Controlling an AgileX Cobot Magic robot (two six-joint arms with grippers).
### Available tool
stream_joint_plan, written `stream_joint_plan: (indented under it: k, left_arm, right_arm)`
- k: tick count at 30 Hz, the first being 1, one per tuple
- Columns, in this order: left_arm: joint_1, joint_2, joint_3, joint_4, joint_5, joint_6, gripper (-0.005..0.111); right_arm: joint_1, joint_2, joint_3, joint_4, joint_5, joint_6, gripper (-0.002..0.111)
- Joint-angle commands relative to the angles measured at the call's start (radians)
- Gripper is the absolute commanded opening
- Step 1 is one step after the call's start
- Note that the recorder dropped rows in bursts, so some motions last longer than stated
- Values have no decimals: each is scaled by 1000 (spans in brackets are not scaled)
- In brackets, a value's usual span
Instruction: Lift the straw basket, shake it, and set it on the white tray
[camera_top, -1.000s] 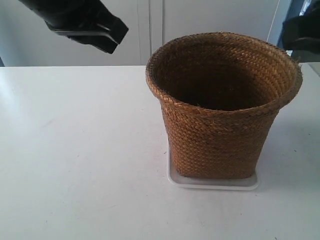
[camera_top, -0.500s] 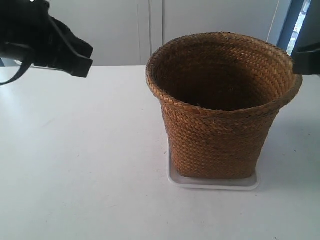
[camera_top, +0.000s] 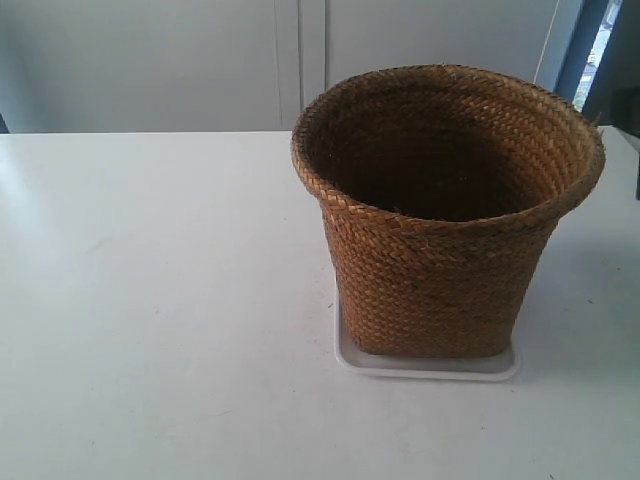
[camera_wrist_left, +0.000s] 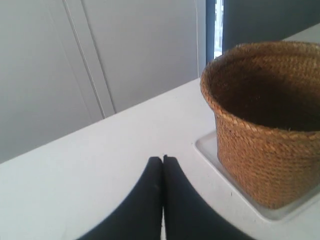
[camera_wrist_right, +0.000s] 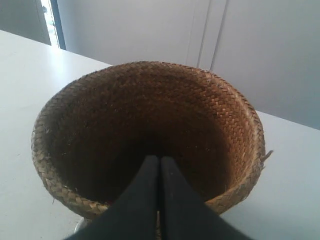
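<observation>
look at the straw basket (camera_top: 445, 210) first. stands straight up on the white tray (camera_top: 430, 368), wide mouth open to the top, dark inside. sits with its base inside the tray's low rim, a thin white edge showing at the front. rests, tray and all, on the white table (camera_top: 150, 300).

next, the left jaws, in the left wrist view. pressed tight together, holding nothing. hang high over the table, beside the basket (camera_wrist_left: 265, 150) and the tray (camera_wrist_left: 212, 152), apart from both.

then the right jaws, in the right wrist view. pressed tight together too, holding nothing. point toward the open mouth of the basket (camera_wrist_right: 100, 125) from higher than the rim, touching no straw. cannot tell how near.

looks done or nearly done, judging by the basket on the tray.

ways to go wrong from here. could knock the wide rim with the right jaws on a careless swing and tip the tall basket over. could push the basket sideways and slide it half off the tray, because of the tray's low rim. could catch a loose straw end and drag the basket up. could bump the tray corner with the left jaws on a low swing and shove tray and basket across the table.
</observation>
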Motion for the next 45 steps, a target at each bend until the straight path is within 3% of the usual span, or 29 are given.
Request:
stream_joint_plan:
  k: [1, 24, 30, 38, 45]
  left_arm:
    - [3, -17, 12, -7, 61, 0, 0]
    - [3, -28, 12, -7, 60, 0, 0]
    - [120, -147, 97, 18, 272, 59, 0]
    - [275, -412, 334, 65, 190, 94, 0]
    - [305, -530, 470, 107, 165, 88, 0]
  right_arm:
    - [1, -3, 6, 3, -6, -6, 0]
    - [1, -3, 6, 3, -6, -6, 0]
    - [1, -3, 6, 3, -6, -6, 0]
    - [1, -3, 6, 3, -6, -6, 0]
    - [1, -3, 6, 3, -6, -6, 0]
